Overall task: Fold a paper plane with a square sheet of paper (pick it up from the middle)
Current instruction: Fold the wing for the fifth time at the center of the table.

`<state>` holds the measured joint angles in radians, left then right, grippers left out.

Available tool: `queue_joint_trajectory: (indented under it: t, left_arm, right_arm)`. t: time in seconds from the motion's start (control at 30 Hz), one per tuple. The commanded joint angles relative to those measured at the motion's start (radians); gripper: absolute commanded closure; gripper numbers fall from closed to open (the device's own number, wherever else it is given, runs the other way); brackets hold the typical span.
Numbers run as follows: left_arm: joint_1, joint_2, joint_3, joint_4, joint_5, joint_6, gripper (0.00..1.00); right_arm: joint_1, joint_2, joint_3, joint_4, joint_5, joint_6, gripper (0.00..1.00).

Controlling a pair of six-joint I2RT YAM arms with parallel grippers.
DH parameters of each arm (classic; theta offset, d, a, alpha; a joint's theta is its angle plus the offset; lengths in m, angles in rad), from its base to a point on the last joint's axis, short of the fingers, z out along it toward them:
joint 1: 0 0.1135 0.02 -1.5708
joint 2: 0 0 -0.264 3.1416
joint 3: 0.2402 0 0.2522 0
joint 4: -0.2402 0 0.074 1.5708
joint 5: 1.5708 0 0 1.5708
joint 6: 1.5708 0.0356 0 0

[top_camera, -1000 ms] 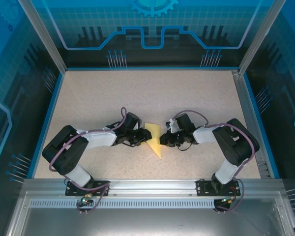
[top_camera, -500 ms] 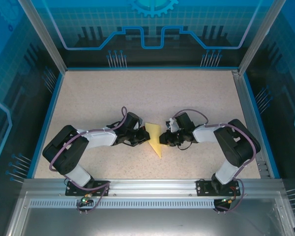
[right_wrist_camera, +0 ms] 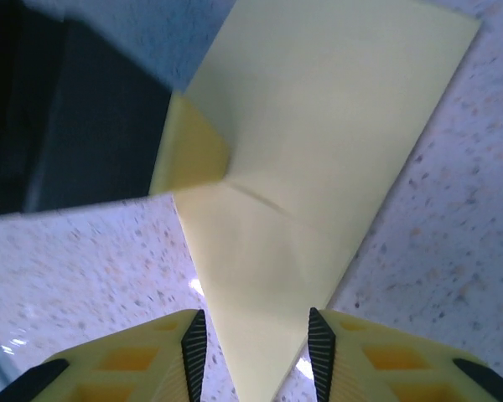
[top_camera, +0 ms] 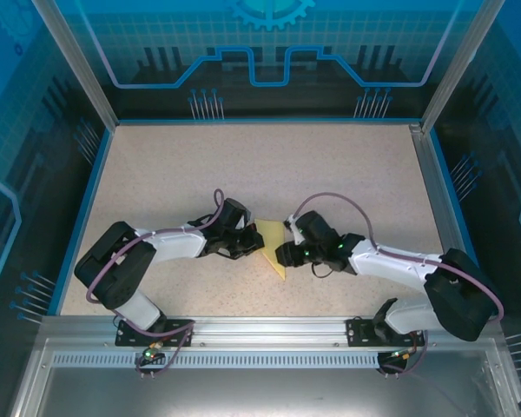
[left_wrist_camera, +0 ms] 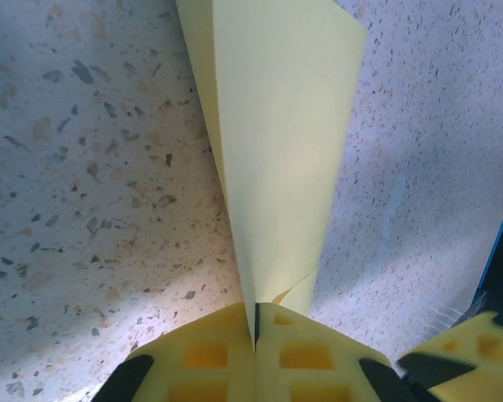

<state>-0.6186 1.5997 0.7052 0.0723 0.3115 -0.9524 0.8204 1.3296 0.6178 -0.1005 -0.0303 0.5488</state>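
The yellow sheet of paper (top_camera: pixel 272 243) lies at mid-table, folded into a narrow pointed dart with its tip toward the near edge. My left gripper (top_camera: pixel 259 246) comes at it from the left. In the left wrist view the left gripper (left_wrist_camera: pixel 257 322) is shut on the paper's (left_wrist_camera: pixel 277 142) edge, pinched between the yellow fingers. My right gripper (top_camera: pixel 283 254) reaches in from the right. In the right wrist view the right gripper (right_wrist_camera: pixel 257 347) is open, and the pointed end of the paper (right_wrist_camera: pixel 318 151) lies between its ribbed pads (right_wrist_camera: pixel 194 352) without touching them.
The speckled beige table (top_camera: pixel 243 165) has a blue rim (top_camera: pixel 85 208) on the left and back. An aluminium rail (top_camera: pixel 443 200) runs along the right, and the frame bar (top_camera: pixel 269 326) crosses the near edge. The right arm's elbow (top_camera: pixel 460 300) sits low at the near right.
The right arm has stretched out low, its elbow swinging to the near right. Its gripper has slid toward the paper's pointed end and opened. The left arm has hardly moved.
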Motion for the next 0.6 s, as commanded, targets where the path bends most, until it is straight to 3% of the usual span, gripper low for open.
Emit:
queue_joint_trajectory:
  t: [0.0, 0.33, 0.57]
  left_arm:
    - [-0.008, -0.028, 0.033, -0.031, 0.007, -0.010, 1.00]
    - [-0.008, -0.018, 0.039, -0.039, 0.014, -0.014, 1.00]
    - [-0.009, -0.014, 0.045, -0.048, 0.018, -0.013, 1.00]
  right_arm:
    - [0.100, -0.007, -0.037, -0.037, 0.212, -0.069, 0.58]
    - [0.314, 0.104, 0.034, -0.033, 0.435, -0.153, 0.53]
    - [0.382, 0.257, 0.148, -0.084, 0.570, -0.170, 0.60]
